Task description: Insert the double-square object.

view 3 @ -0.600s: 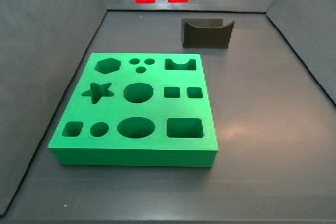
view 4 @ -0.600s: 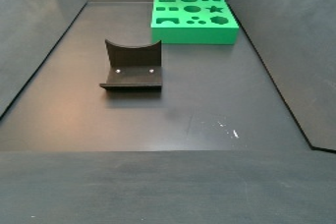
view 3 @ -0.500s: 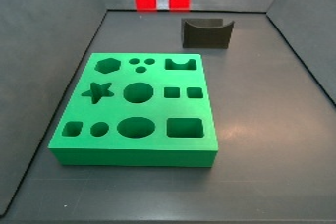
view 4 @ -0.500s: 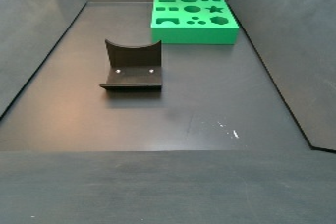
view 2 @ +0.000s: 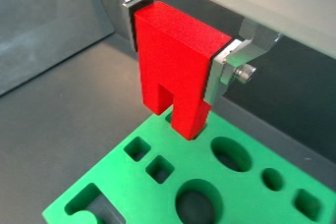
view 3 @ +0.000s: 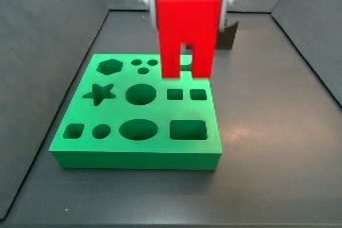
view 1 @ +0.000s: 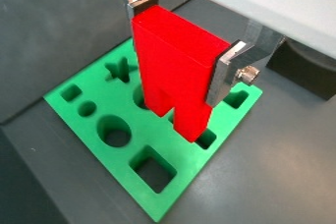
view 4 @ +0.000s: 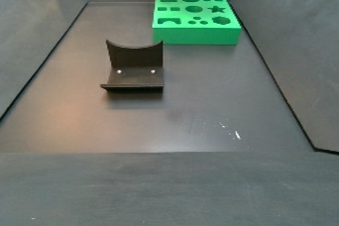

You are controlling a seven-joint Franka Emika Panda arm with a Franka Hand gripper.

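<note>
- Dark grey floor and walls surround a green board (view 3: 140,107) at centre frame.
- Gripper (view 1: 182,49) pinches the double-square object (view 1: 178,71) by its solid top, just above the board.
- Its long axis hangs vertical, prongs pointing down.
- Matching paired square holes (view 3: 186,94) lie below, right of the board's centre.

No readable text, labels or numbers on anything

Around me a dark grey matte floor (view 4: 172,121) spreads flat. Smooth grey walls (view 4: 34,22) slope up on each side, evenly lit.
</note>
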